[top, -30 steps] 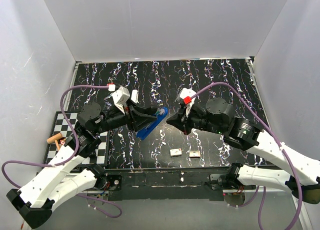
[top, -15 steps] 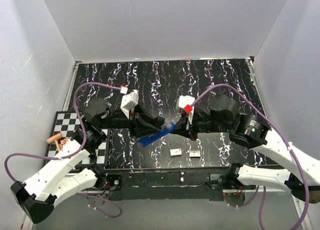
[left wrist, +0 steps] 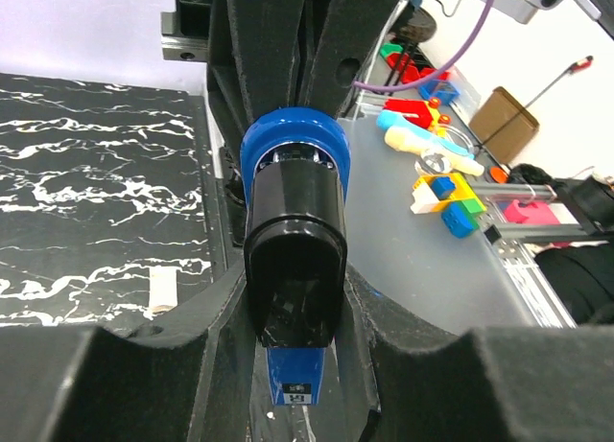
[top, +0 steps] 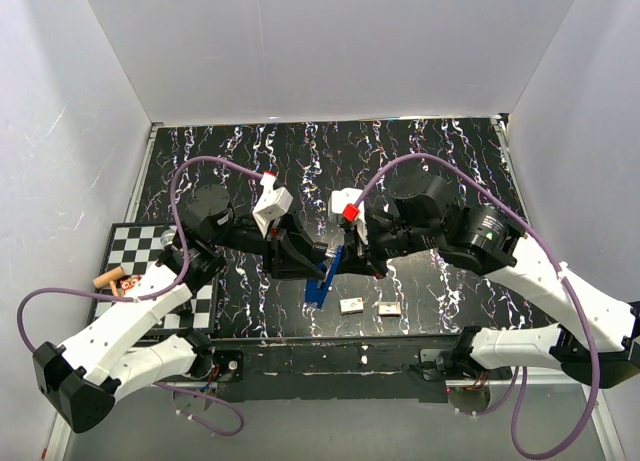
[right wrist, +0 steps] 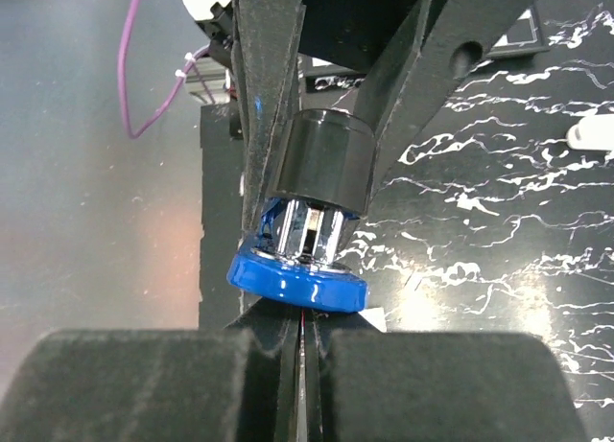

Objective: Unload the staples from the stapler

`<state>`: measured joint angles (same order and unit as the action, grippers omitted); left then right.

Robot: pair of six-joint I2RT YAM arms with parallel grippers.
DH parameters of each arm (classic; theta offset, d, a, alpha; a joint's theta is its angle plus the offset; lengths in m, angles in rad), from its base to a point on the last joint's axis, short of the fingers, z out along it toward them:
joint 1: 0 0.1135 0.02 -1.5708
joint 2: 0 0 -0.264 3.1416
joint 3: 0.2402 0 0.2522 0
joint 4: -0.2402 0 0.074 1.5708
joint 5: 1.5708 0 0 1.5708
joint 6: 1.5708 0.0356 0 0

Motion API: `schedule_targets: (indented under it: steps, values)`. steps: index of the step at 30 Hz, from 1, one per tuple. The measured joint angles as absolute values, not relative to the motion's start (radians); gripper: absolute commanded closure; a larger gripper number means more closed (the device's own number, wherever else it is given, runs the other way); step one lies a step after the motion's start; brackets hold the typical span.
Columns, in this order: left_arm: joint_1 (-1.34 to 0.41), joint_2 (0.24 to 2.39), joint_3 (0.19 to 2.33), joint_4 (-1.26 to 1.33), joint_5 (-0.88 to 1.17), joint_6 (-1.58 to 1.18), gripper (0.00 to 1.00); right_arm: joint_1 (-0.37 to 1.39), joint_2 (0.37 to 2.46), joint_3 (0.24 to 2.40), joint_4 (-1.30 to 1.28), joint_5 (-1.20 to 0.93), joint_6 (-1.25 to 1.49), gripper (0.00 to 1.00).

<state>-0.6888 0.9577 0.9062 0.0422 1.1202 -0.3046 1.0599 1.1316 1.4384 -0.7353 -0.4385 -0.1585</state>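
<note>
Stapler (top: 325, 274), blue and black, now hangs nose-down over the near centre of the table (top: 450, 151), clamped in the left gripper (top: 305, 256); a second ago it tilted further left. Right gripper (top: 352, 263), pinched fully shut, has moved up against it, probably to empty it.

Walls (top: 330, 41): plain white, on three sides.
Worktop (top: 430, 151): black, streaked with white marbling.
Checkerboard (top: 120, 246): black-and-white, at worktop's near left edge.
Light: even, soft.
</note>
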Motion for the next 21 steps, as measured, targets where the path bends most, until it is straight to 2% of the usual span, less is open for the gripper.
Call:
schedule_targets:
  steps: [9, 21]
  values:
    - [-0.717, 0.994, 0.921, -0.006, 1.179, -0.279, 1.0, 1.058, 1.198, 1.534, -0.889, -0.497, -0.189, 0.99]
    - [-0.735, 0.984, 0.93, -0.059, 1.099, -0.236, 1.0, 1.058, 1.134, 1.453, -0.829, -0.442, -0.191, 0.99]
